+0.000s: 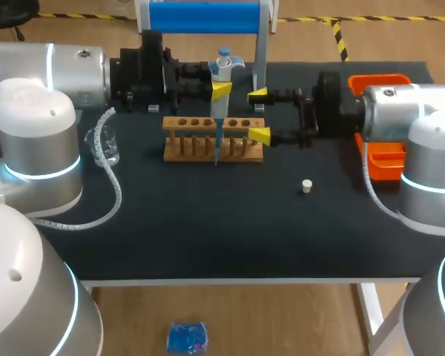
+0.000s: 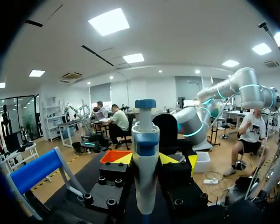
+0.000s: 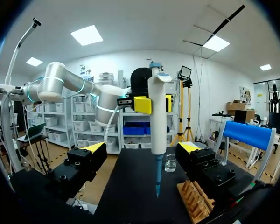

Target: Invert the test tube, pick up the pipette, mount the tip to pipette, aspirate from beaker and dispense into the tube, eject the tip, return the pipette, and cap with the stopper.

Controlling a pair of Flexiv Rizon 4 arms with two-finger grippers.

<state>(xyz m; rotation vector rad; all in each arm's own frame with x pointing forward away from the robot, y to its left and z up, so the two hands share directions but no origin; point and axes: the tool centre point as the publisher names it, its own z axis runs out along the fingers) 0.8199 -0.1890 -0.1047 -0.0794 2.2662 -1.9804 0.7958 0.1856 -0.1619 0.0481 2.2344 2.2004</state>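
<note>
Currently, the left gripper (image 1: 219,90) is pinching the white pipette with a blue cap and a slim blue tip (image 1: 223,67) between its yellow pads, holding it upright over the back half of the black table (image 1: 208,230). The blue tip is pointing down at the middle of the light wooden test tube rack (image 1: 241,148); whether it is entering a hole cannot be told. The right gripper (image 1: 259,115) is hanging just beside the pipette, over the rack's right end, its fingers spread wide and touching nothing. The small clear glass beaker (image 1: 108,145) is standing well apart from the rack, near the table's left edge. The small white stopper (image 1: 306,185) is lying alone nearer the front, right of the rack. The orange plastic tray (image 1: 386,167) is sitting at the right edge.
</note>
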